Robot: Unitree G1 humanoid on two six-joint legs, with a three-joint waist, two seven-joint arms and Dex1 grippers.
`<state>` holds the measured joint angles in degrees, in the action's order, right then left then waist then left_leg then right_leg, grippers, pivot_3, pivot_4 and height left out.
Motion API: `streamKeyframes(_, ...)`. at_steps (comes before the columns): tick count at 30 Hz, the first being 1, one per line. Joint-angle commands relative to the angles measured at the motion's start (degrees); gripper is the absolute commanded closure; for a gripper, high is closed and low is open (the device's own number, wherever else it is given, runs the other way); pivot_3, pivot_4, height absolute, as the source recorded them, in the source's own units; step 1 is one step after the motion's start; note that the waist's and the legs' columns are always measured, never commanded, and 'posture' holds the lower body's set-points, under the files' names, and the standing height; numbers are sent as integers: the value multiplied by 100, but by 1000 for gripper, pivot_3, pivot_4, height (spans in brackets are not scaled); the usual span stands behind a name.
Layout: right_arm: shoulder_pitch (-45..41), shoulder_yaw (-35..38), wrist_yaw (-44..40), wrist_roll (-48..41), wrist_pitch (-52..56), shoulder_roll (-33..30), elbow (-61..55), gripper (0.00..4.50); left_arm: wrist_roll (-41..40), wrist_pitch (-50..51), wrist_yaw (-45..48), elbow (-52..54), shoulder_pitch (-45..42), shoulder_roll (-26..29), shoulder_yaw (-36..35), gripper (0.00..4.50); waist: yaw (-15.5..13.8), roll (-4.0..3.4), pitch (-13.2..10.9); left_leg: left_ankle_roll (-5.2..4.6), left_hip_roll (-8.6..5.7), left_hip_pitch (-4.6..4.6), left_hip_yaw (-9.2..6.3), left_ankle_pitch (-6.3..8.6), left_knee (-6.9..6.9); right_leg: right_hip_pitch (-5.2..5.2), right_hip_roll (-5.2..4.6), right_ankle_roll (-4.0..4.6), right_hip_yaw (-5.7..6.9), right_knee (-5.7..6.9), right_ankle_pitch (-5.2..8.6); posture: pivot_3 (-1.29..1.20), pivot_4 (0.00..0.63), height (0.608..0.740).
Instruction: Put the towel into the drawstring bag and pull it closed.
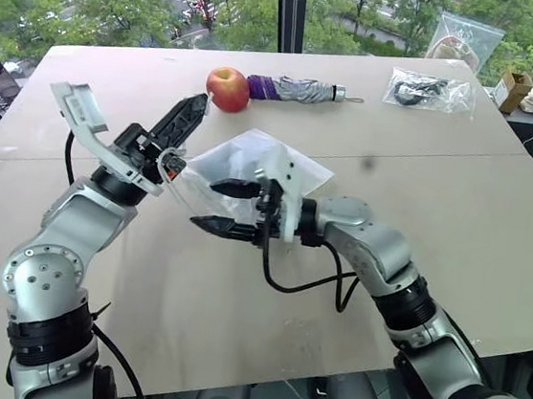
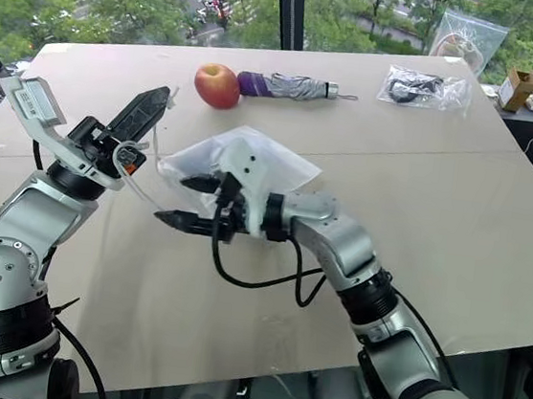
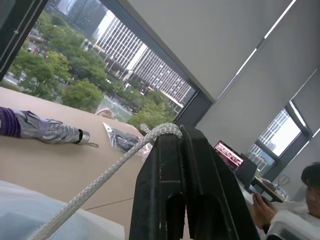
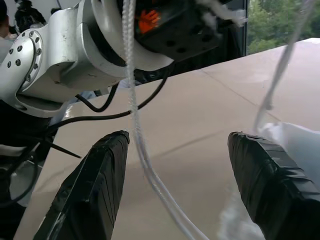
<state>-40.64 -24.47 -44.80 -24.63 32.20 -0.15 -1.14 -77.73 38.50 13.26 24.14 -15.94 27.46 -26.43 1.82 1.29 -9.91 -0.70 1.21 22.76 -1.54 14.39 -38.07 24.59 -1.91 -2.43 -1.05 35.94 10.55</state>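
Note:
The drawstring bag (image 1: 262, 156), white and thin, lies at the middle of the table, with its left edge drawn up toward my left gripper (image 1: 192, 109). That gripper is shut on the bag's white cord (image 3: 100, 180), which loops over the fingertips and runs down to the bag. My right gripper (image 1: 216, 205) is open in front of the bag and points left toward the left gripper. A loop of the cord (image 4: 131, 75) hangs between its fingers without being pinched. The towel is hidden.
A red apple (image 1: 228, 88) and a folded purple-and-grey umbrella (image 1: 293, 89) lie behind the bag. Two clear plastic bags (image 1: 431, 90) and a small box (image 1: 513, 90) are at the far right corner. The tan table (image 1: 439, 210) is bare to the right. A seated person (image 3: 305, 195) is beyond it.

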Motion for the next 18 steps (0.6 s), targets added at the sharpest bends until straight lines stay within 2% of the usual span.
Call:
streamKeyframes(1,-170,48,5,56,-94,177,-61,1703,98,-156,24,70,-37,51,2,4500,-4,1,1,0,-1,0,0,0,0,-1,-1,0,0,0,0,0,150,740)
streamKeyframes(2,-169,86,-24,25,-76,185,-97,1923,127,-169,26,64,-30,44,12,4500,-7,1,0,0,-1,0,0,0,0,-1,-1,0,0,0,0,0,150,740)
streamKeyframes(7,-132,285,-172,-289,203,144,-411,4291,255,-201,33,17,-5,30,19,4500,-4,0,0,0,-1,0,-3,0,0,-1,-1,0,2,0,0,0,150,740)
streamKeyframes(11,-105,573,-304,-836,560,190,-685,4402,532,-281,-11,-136,-62,22,64,4500,-3,0,0,0,-1,0,-7,0,1,0,0,0,7,0,0,0,150,740)
streamKeyframes(15,-63,1295,-345,-2051,1112,366,-985,4402,1260,-362,40,-327,0,142,277,4500,-1,0,0,0,-1,1,-9,0,2,-1,0,0,9,0,1,0,150,740)
streamKeyframes(18,-113,1806,25,-2524,1185,576,-911,4402,1608,-342,330,-312,140,250,451,4500,8,0,0,0,-1,1,-8,0,3,0,0,0,8,-1,1,0,150,740)
